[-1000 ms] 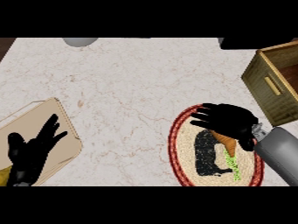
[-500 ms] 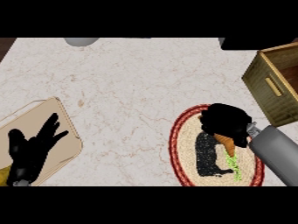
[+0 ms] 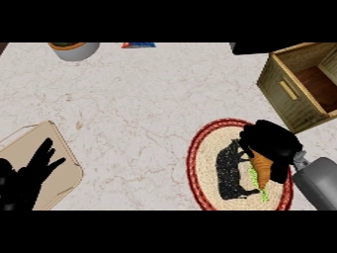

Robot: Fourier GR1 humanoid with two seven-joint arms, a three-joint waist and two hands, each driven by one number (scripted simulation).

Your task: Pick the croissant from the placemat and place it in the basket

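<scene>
On the round placemat [image 3: 200, 148], which has a red rim and a black cow figure, lies an orange, tapered thing; it looks like a croissant. My right hand [image 3: 273, 143] is over its thick end with fingers curled round it, hiding that end. The basket [image 3: 306, 94], an olive wooden box lying open, stands just beyond the placemat at the right. My left hand [image 3: 21, 180] rests open at the lower left, fingers up.
A tan cutting board [image 3: 54, 143] lies under the left hand at the counter's left edge. A grey bowl [image 3: 74, 50] and a blue-red packet [image 3: 138, 45] sit at the far edge. Bare marble spreads across the middle.
My right hand has shifted a little to the right over the placemat, and its spread fingers have curled down round the orange thing. The left hand has stayed put.
</scene>
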